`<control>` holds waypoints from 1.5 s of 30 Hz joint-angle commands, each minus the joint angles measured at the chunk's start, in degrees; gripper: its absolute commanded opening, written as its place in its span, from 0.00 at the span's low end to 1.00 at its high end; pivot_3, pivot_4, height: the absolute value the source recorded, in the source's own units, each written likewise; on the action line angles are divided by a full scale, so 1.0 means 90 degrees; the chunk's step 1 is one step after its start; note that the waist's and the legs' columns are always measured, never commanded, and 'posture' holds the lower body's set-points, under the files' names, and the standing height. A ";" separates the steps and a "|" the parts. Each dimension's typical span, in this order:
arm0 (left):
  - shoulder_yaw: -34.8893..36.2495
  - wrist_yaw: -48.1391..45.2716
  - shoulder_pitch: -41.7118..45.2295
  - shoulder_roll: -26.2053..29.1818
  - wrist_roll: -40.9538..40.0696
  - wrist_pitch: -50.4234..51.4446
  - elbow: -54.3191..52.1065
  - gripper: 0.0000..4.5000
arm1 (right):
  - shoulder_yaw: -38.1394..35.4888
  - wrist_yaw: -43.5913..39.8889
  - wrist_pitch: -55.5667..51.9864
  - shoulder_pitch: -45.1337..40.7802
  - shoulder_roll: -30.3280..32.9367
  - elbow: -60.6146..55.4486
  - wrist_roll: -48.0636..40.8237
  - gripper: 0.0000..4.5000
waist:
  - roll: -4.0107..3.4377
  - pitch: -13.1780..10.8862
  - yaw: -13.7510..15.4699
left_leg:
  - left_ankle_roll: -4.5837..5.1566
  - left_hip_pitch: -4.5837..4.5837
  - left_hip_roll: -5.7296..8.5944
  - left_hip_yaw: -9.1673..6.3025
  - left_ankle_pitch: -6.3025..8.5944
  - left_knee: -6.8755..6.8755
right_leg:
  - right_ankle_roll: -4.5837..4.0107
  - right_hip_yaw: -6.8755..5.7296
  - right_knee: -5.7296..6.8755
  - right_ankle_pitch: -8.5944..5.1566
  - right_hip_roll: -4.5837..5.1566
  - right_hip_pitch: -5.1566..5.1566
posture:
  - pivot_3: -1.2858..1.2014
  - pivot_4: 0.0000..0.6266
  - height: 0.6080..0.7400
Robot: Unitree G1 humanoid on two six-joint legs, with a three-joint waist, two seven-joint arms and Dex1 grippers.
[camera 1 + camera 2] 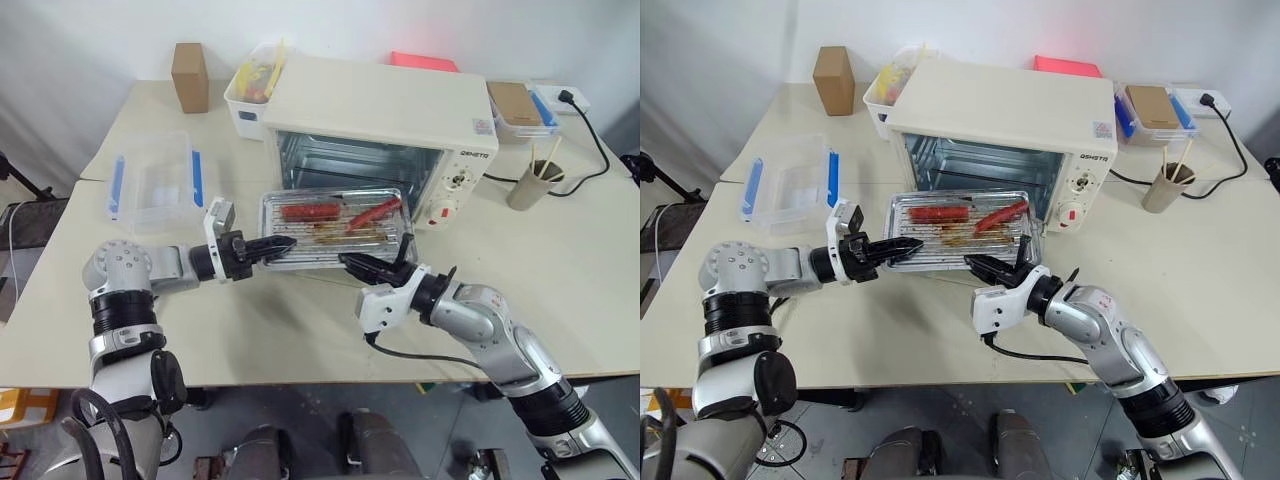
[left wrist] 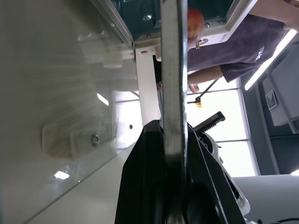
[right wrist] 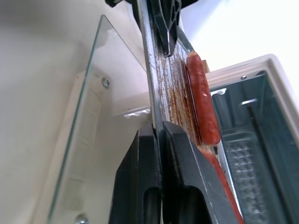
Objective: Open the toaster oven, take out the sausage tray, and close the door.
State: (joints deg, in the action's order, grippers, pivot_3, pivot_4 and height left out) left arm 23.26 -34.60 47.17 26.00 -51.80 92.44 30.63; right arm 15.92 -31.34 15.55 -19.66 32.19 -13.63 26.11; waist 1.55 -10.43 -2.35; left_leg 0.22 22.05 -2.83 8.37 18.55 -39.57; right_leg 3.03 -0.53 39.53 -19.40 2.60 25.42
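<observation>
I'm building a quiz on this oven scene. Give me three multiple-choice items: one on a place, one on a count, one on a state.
1. Where is the tray?
A. deep inside the oven
B. out in front of the oven, over the lowered door
C. on the floor

2. How many sausages lie on the tray?
A. two
B. five
C. none

3. How is the tray held?
A. left gripper alone
B. by neither gripper
C. both grippers, left and right, clamp its rim

Answers:
1. B, the tray sits before the oven's open mouth.
2. A, two red sausages show on it.
3. C, each wrist view shows black fingers closed on the metal edge.
</observation>
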 commanded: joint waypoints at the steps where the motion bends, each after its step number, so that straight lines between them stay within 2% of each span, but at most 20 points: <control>1: -0.0252 0.0009 0.0219 0.0309 -0.0536 0.0006 0.0342 0.00 | -0.0324 -0.0050 0.0092 0.0077 0.0158 -0.0347 -0.0319 0.31 | 0.0000 0.0000 0.0002 | 0.0000 0.0000 0.0001 0.0000 0.0000 -0.0001 | 0.0000 0.0000 0.0000 0.0000 0.0001 0.0000 | 0.52 0.24 1.00; 8: -0.0442 0.0051 0.0231 0.0816 -0.1277 0.0006 0.0797 0.00 | -0.0938 -0.0363 0.0069 0.0647 0.0636 -0.0493 -0.1156 0.81 | 0.0000 0.0000 0.0032 | 0.0000 0.0001 0.0002 0.0000 0.0000 -0.0004 | 0.0000 0.0001 0.0000 0.0000 0.0002 0.0000 | 0.52 0.24 1.00; 10: -0.0341 -0.0090 -0.0079 0.1353 -0.1774 0.0006 0.0767 0.00 | -0.1550 -0.0817 0.0286 0.1219 0.1113 -0.0310 -0.2087 0.81 | 0.0000 0.0000 0.0041 | 0.0000 0.0001 0.0002 0.0001 0.0000 -0.0006 | 0.0000 0.0001 -0.0002 0.0000 0.0002 0.0000 | 0.52 0.24 1.00; 13: -0.0207 -0.0210 -0.0729 0.1968 -0.2232 0.0006 0.0599 0.00 | -0.2002 -0.1171 0.1012 0.1961 0.1478 0.0359 -0.2871 0.68 | 0.0002 0.0001 -0.0023 | -0.0002 -0.0005 0.0000 0.0000 0.0002 0.0007 | -0.0002 0.0004 -0.0002 -0.0001 0.0000 0.0000 | 0.52 0.24 1.00; 15: -0.0026 -0.0142 -0.1136 0.2158 -0.2438 0.0006 0.0471 0.00 | -0.2164 -0.1292 0.1315 0.2123 0.1466 0.0843 -0.3272 0.54 | 0.0007 0.0004 -0.0033 | -0.0003 -0.0015 -0.0002 -0.0001 0.0002 0.0009 | -0.0005 0.0003 -0.0005 -0.0003 0.0001 -0.0004 | 0.52 0.24 1.00; 19: 0.0702 0.0303 -0.1793 0.2160 -0.2753 0.0006 0.0237 0.00 | -0.2300 -0.1459 0.1538 0.1936 0.1321 0.1701 -0.3727 0.25 | 0.0008 -0.0002 -0.0047 | -0.0003 -0.0109 -0.0001 0.0001 0.0003 0.0017 | -0.0016 0.0008 -0.0020 -0.0009 0.0004 -0.0105 | 0.52 0.24 1.00; 23: 0.1364 0.0744 -0.2312 0.2010 -0.3047 0.0006 0.0035 0.00 | -0.2030 -0.1930 0.1591 0.1678 0.1227 0.2151 -0.4022 0.02 | 0.0010 -0.0002 -0.0069 | -0.0005 -0.0115 -0.0001 -0.0003 0.0003 0.0018 | -0.0016 0.0007 -0.0014 -0.0009 0.0007 -0.0109 | 0.52 0.24 1.00; 29: 0.2539 0.1959 -0.3231 0.1365 -0.4056 -0.0207 -0.0568 0.00 | -0.1649 -0.2560 0.1187 0.1032 0.0761 0.2857 -0.4368 0.00 | 0.0010 -0.0001 -0.0091 | -0.0006 -0.0120 -0.0004 -0.0004 0.0003 0.0027 | -0.0016 0.0007 -0.0012 -0.0009 0.0010 -0.0108 | 0.52 0.24 1.00; 32: 0.2695 0.2731 -0.3706 0.1082 -0.4910 -0.0618 -0.0948 0.00 | -0.1511 -0.2789 0.0798 0.0852 0.0646 0.2966 -0.4450 0.00 | 0.0010 -0.0001 -0.0075 | -0.0007 -0.0121 -0.0002 -0.0008 0.0003 0.0028 | -0.0017 0.0005 -0.0009 -0.0009 0.0017 -0.0108 | 0.52 0.24 1.00; 37: 0.2651 0.4060 -0.4815 0.0529 -0.6606 -0.1947 -0.1930 0.00 | -0.1493 -0.2933 0.0319 0.0612 0.0241 0.2945 -0.4751 0.00 | 0.0012 0.0000 -0.0079 | -0.0007 -0.0123 -0.0001 -0.0014 0.0005 0.0032 | -0.0016 0.0001 -0.0014 -0.0009 0.0027 -0.0112 | 0.52 0.24 1.00; 41: 0.2964 0.4546 -0.5232 -0.0069 -0.6800 -0.2670 -0.2619 0.00 | -0.1815 -0.2707 -0.0232 0.0544 -0.0076 0.2586 -0.5334 0.00 | 0.0011 0.0000 -0.0070 | -0.0008 -0.0123 0.0002 -0.0018 0.0005 0.0035 | -0.0017 -0.0002 -0.0018 -0.0010 0.0028 -0.0114 | 0.52 0.24 1.00; 45: 0.2996 0.4763 -0.5430 -0.0341 -0.6800 -0.2953 -0.3078 0.00 | -0.2171 -0.2555 -0.0453 0.0587 -0.0254 0.2035 -0.5771 0.00 | 0.0011 0.0000 -0.0050 | -0.0008 -0.0119 0.0005 -0.0018 0.0005 0.0036 | -0.0017 -0.0003 -0.0030 -0.0010 0.0023 -0.0118 | 0.52 0.24 1.00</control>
State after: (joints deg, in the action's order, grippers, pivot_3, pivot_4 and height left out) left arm 48.62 8.14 -0.92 23.11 -111.03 66.64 5.71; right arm -0.93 -55.22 12.14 -14.03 30.14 8.49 -23.02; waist 1.65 -10.43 -2.80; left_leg 0.15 20.98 -2.78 8.21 18.59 -39.25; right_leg 2.88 -0.55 39.22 -19.49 2.79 24.34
